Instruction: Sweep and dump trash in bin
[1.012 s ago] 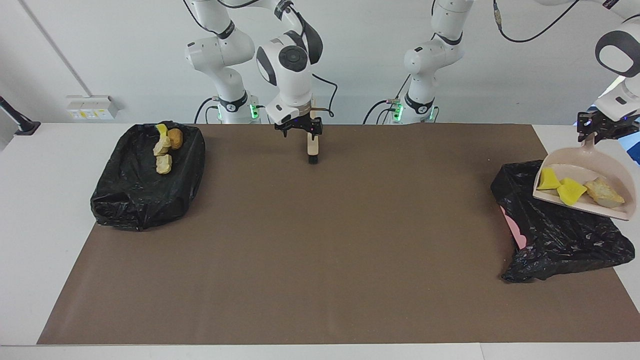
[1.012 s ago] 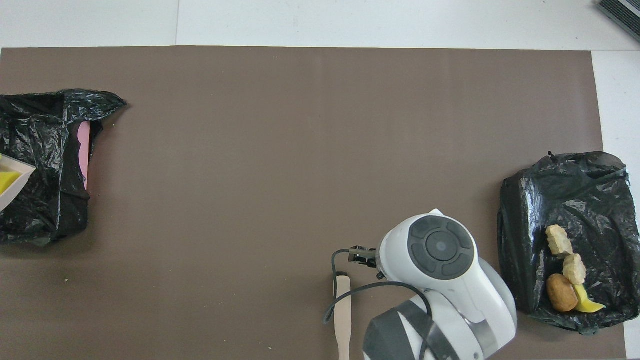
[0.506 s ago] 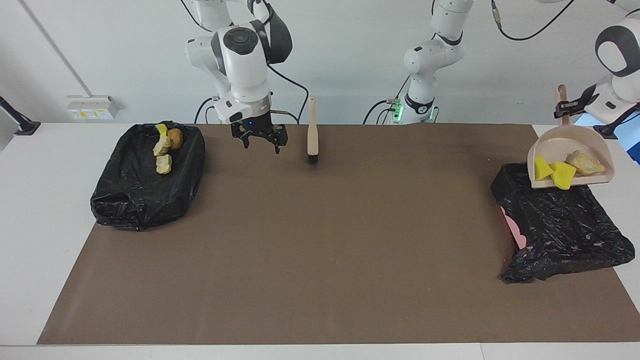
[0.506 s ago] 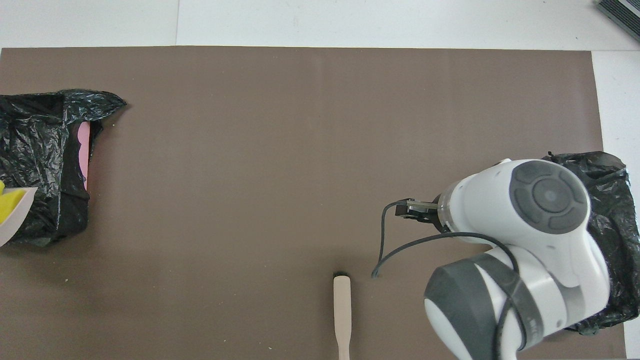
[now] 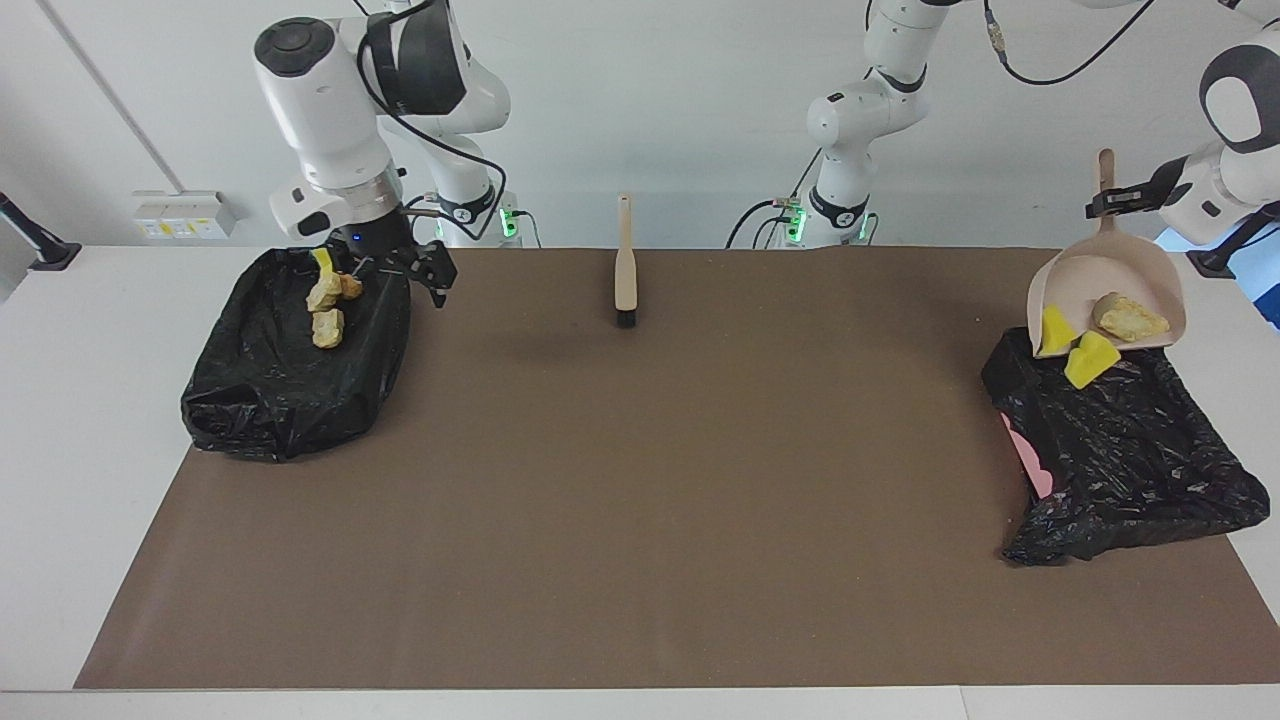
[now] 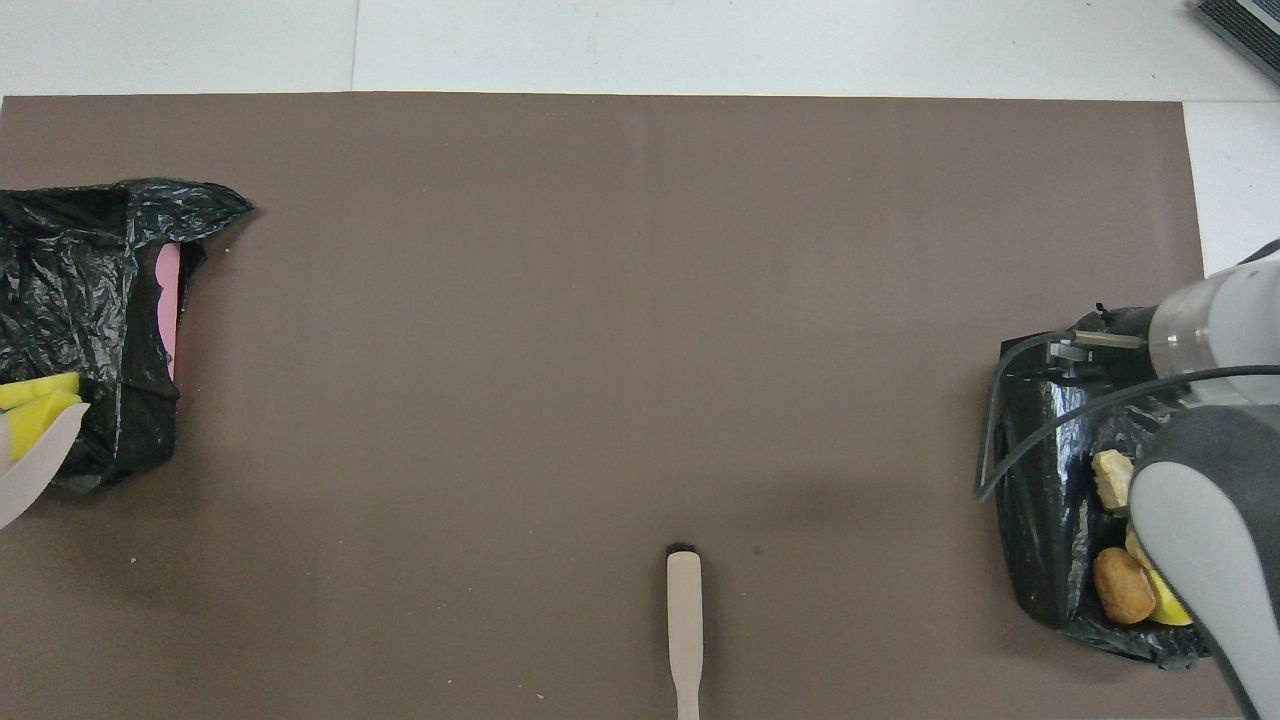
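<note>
Cut off at the overhead view's side edge: the tipped dustpan [image 6: 35,462], only a pale corner and two yellow chunks [image 6: 38,398] showing, the handle and the left gripper out of that view. Hidden there under the right arm [image 6: 1205,480]: part of the black bag [image 6: 1040,500] at the mat's right-arm end, most of one pale chunk [image 6: 1135,548] and a small part of a yellow piece [image 6: 1170,605]. Sharp despite motion, that arm. Clipped at the bottom edge: the brush handle [image 6: 685,640]. Partly masked in the facing view by the right gripper [image 5: 400,268]: the orange-brown chunk [image 5: 350,287].
</note>
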Tool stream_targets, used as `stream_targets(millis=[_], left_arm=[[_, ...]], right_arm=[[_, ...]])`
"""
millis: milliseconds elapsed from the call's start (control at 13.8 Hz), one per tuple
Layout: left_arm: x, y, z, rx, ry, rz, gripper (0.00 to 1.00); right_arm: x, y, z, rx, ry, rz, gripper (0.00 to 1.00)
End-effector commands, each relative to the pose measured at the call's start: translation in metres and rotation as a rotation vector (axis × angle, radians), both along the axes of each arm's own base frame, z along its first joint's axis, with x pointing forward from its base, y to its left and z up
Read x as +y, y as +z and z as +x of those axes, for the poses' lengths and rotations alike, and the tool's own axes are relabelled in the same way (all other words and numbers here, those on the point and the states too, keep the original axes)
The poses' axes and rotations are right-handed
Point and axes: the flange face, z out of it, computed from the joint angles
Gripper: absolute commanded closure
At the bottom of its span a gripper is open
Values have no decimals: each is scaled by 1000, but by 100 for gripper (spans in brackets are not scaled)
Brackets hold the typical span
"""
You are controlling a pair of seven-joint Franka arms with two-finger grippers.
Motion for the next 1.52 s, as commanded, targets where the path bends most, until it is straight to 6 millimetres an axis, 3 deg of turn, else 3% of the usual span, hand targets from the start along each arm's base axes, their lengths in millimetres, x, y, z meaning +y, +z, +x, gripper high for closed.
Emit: stream_targets(millis=[0, 217, 289, 506, 650, 939, 1084, 1229, 1445], left_arm=[[13, 18, 20, 27, 52, -18, 100], [21, 14, 32, 76, 79, -32, 100], [25, 24, 33, 79, 96, -34, 100], [36, 30, 33, 86, 125, -52, 100], [31, 31, 35, 94, 124, -86, 100], [34, 32, 38, 122, 144, -87, 100], [23, 34, 42, 145, 124, -39, 100], [16, 22, 51, 186, 108, 3, 100], [16, 19, 49, 216, 107, 19, 100]], right_arm=[[-22, 32, 2, 3, 45, -26, 0], [-61, 70, 1, -56, 33, -30, 0], [-71, 83, -5, -38, 47, -20, 0], [-86, 123, -18, -23, 56, -31, 0], [-87, 124, -18, -9, 61, -61, 0], [-71, 127, -21, -19, 85, -41, 0], [-70, 127, -21, -16, 87, -41, 0], [-71, 127, -21, -16, 85, -41, 0], [-70, 127, -21, -14, 86, -42, 0]])
